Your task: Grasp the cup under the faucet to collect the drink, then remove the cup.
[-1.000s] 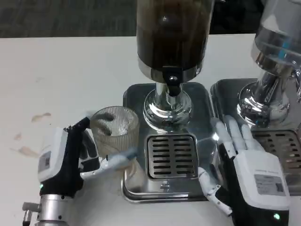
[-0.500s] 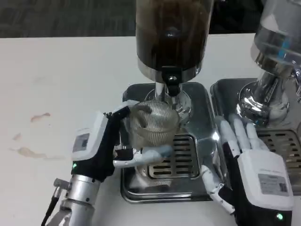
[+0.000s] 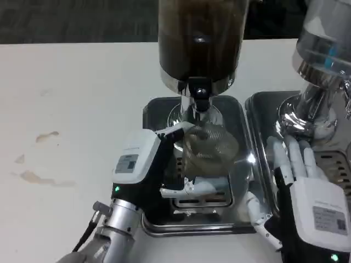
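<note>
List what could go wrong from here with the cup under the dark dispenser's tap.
1. The cup, held by the left hand, looks slightly tilted and off-centre under the faucet; drink may miss onto the drip tray.
2. The ribbed glass could slip between the fingers.
3. The right hand, hovering between the trays, could be bumped on removal.

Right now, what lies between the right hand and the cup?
Only bare tray between right hand and cup, which the left hand holds, in the head view.
</note>
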Motion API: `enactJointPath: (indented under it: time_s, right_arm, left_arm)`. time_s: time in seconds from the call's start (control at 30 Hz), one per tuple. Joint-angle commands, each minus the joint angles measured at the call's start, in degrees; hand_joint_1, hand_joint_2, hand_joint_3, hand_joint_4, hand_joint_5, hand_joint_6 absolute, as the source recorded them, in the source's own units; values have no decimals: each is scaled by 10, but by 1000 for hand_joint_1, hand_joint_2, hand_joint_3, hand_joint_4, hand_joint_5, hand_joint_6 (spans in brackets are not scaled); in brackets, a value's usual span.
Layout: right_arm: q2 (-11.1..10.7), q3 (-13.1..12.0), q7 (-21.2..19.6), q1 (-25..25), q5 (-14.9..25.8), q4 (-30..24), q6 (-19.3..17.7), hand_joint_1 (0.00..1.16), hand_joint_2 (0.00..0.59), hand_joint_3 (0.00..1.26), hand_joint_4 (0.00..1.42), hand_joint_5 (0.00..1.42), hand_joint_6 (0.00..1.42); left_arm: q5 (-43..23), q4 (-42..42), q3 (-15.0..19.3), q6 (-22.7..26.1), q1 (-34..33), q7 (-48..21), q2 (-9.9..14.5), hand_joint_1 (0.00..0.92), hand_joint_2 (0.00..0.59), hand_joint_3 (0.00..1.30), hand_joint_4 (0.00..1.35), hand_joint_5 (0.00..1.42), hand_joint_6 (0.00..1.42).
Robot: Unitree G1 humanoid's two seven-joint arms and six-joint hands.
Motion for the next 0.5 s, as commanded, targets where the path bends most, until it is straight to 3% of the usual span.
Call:
enactJointPath:
  time_s: [0.03,0.13,0.23,0.27,0.33,0.5]
  right_arm:
    - [2,-7,-10,6,8,-2,4,140,506,74,0,0,164]
    - [2,-8,-11,4,10,-1,2,140,506,74,0,0,164]
    - [1,-8,-10,2,13,1,2,140,506,74,0,0,164]
    - [1,-9,-10,2,15,2,1,140,506,74,0,0,164]
    - [-1,-9,-9,0,18,4,0,140,506,74,0,0,164]
    - [-1,-7,-9,-4,21,9,-2,140,506,74,0,0,164]
  left_arm:
    - [-1,10,-7,9,-4,25,5,642,4,905,1049,1140,1260]
    - [2,11,-12,14,2,32,10,646,0,902,1026,1130,1259]
    - [3,10,-18,16,8,33,17,619,0,824,936,1044,1166]
    - [2,9,-19,14,9,32,19,543,7,725,794,950,1004]
    - [-1,7,-19,9,12,29,22,385,38,588,685,863,848]
    - [-12,2,-19,-1,15,16,25,242,47,340,426,612,522]
